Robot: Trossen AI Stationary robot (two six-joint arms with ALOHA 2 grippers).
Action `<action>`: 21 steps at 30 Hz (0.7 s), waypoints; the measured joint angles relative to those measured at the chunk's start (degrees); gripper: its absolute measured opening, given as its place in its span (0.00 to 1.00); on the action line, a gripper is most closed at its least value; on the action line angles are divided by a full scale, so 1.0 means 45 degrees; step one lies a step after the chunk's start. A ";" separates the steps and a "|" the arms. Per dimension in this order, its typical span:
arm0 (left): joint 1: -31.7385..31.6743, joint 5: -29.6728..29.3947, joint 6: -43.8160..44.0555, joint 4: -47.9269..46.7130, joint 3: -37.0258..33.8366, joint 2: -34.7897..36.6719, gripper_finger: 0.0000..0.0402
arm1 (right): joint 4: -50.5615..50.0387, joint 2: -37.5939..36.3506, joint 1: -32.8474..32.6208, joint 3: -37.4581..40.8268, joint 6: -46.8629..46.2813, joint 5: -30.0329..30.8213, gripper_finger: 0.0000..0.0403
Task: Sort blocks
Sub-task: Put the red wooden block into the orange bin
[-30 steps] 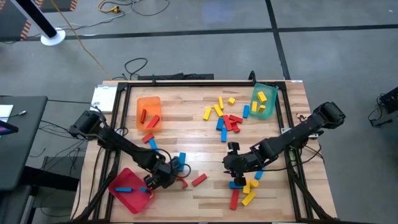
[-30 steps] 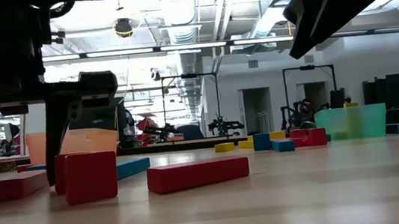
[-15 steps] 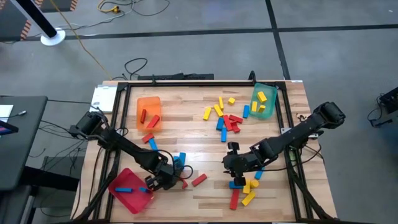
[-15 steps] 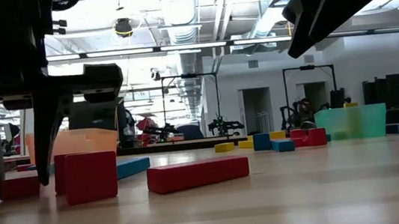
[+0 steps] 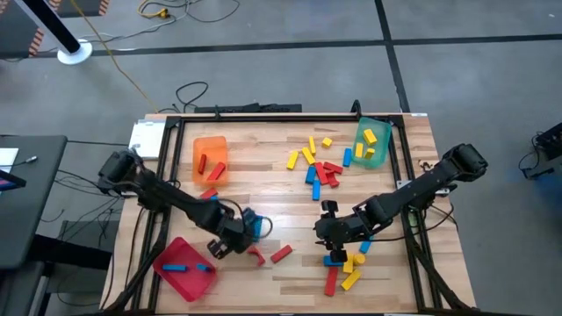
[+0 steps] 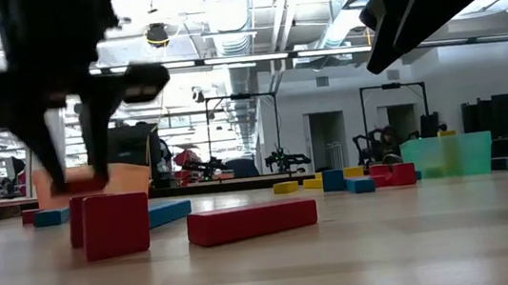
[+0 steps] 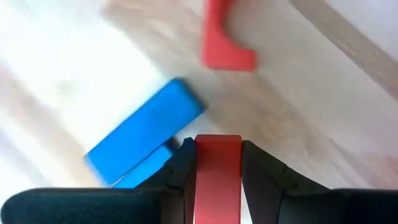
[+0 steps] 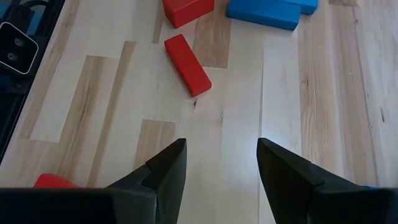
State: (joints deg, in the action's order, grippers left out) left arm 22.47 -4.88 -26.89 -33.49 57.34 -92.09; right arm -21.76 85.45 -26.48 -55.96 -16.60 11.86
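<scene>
The left gripper (image 5: pixel 219 247) hangs near the front left of the table (image 5: pixel 263 175), its fingers (image 7: pixel 180 165) clamped on a small red block (image 7: pixel 217 168), lifted clear of the wood. Just under it lie a blue block (image 7: pixel 146 140) and another red block (image 7: pixel 224 43). Close by sits the red tray (image 5: pixel 180 276) with two blue blocks in it (image 5: pixel 174 267).

The right gripper (image 5: pixel 329 230) waits at the front right, its fingers (image 8: pixel 168 168) spread apart with nothing between them, over bare wood near a red bar (image 8: pixel 186 65).

The rest of the blocks are scattered: a mixed red, blue and yellow pile (image 5: pixel 318 162) at the back centre, a few more (image 5: pixel 344 268) at the front right, a red bar (image 5: pixel 281 254) in the front middle. The orange tray (image 5: pixel 211 158) holds red pieces, the green tray (image 5: pixel 372 143) yellow ones.

I can see no brand, label or writing legible on any of it
</scene>
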 joint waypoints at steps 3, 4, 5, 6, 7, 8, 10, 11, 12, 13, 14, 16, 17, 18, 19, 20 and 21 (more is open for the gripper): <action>-0.0449 -0.0670 0.0133 -0.0082 0.0000 0.1217 0.22 | -0.0003 0.0000 0.0000 0.0000 0.0004 0.0000 0.52; -0.0600 -0.0969 0.0135 -0.0113 0.0000 0.1725 0.22 | -0.0008 0.0000 0.0000 0.0000 0.0004 0.0002 0.52; -0.0739 -0.1294 0.0152 -0.0100 -0.0004 0.2213 0.22 | -0.0007 0.0000 -0.0005 0.0000 0.0004 0.0000 0.52; -0.0934 -0.1615 0.0166 -0.0035 -0.0045 0.2794 0.22 | -0.0007 0.0000 -0.0010 0.0000 0.0004 0.0000 0.52; -0.1134 -0.1881 0.0171 0.0043 -0.0089 0.3348 0.22 | -0.0012 0.0000 -0.0024 0.0000 0.0004 0.0000 0.52; -0.1357 -0.2107 0.0218 0.0120 -0.0135 0.3912 0.22 | -0.0008 0.0000 -0.0034 0.0000 0.0004 0.0003 0.52; -0.1833 -0.2472 0.0341 0.0527 -0.0336 0.5048 0.22 | -0.0010 0.0000 -0.0034 0.0000 0.0009 0.0000 0.52; -0.2073 -0.2611 0.0363 0.0788 -0.0483 0.5626 0.22 | -0.0010 0.0000 -0.0034 0.0000 0.0009 0.0005 0.52; -0.2339 -0.2654 0.0408 0.1000 -0.0637 0.6203 0.22 | -0.0010 0.0000 -0.0034 0.0000 0.0017 0.0004 0.52; -0.2598 -0.2757 0.0483 0.1240 -0.0821 0.6745 0.22 | -0.0010 0.0000 -0.0034 0.0000 0.0038 0.0003 0.52; -0.2876 -0.2879 0.0569 0.1589 -0.1083 0.7296 0.22 | -0.0010 0.0000 -0.0034 0.0000 0.0046 0.0003 0.52; -0.3457 -0.3195 0.0719 0.2236 -0.1733 0.8329 0.22 | -0.0015 0.0000 -0.0034 0.0000 0.0053 0.0004 0.52; -0.3748 -0.3442 0.0824 0.2549 -0.2115 0.8811 0.22 | -0.0015 0.0000 -0.0034 0.0000 0.0058 0.0000 0.52; -0.4028 -0.3674 0.0915 0.2905 -0.2525 0.9255 0.22 | -0.0015 0.0000 -0.0034 0.0000 0.0071 0.0005 0.52; -0.4328 -0.3886 0.0995 0.3311 -0.2989 0.9685 0.22 | -0.0010 0.0000 -0.0034 0.0000 0.0079 0.0004 0.52; -0.4618 -0.4087 0.1083 0.3828 -0.3500 1.0104 0.22 | -0.0010 0.0000 -0.0034 0.0000 0.0102 0.0002 0.52; -0.4915 -0.4197 0.1184 0.4359 -0.4039 1.0525 0.22 | -0.0010 0.0000 -0.0034 0.0000 0.0133 0.0005 0.52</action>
State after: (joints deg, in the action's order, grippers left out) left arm 0.35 -23.76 -21.56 -13.87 39.17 -44.72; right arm -21.80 85.45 -26.63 -55.96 -16.00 11.88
